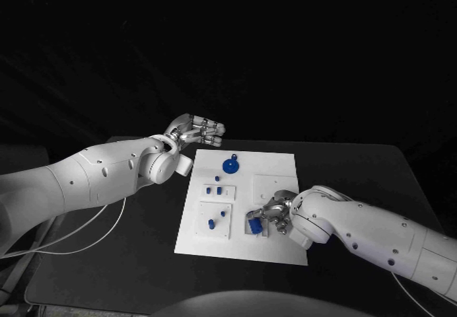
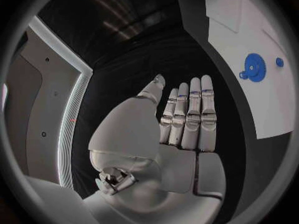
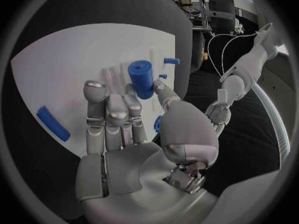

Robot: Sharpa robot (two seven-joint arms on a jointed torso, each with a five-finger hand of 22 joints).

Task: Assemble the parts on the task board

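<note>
One blue cylinder [image 3: 141, 78] sits pinched at the fingertips of the right hand [image 1: 271, 214], which hovers over the near right part of the task board [image 1: 276, 165]; in the head view the same cylinder [image 1: 255, 226] shows just below the curled fingers, over the white plate. Whether it touches the board cannot be told. Beside that hand, toward the robot's left, a raised white block [image 1: 215, 218] carries two small blue pegs [image 1: 211, 224], and just beyond it a second block holds two more blue pegs [image 1: 218, 191]. Farther out from the right hand, near the board's far edge, lies a blue gear [image 1: 230, 164]; the left wrist view shows the same gear [image 2: 254, 65] with a small blue knob [image 2: 279, 61] next to it. The right wrist view also shows a long blue bar [image 3: 52, 123] lying flat on the board to one side of the fingers, apart from them.

The left hand [image 1: 195, 131] hangs off the board's far left corner over the black table [image 1: 381, 172], holding nothing; its fingers [image 2: 190, 117] are straight and side by side, well apart from every part.
</note>
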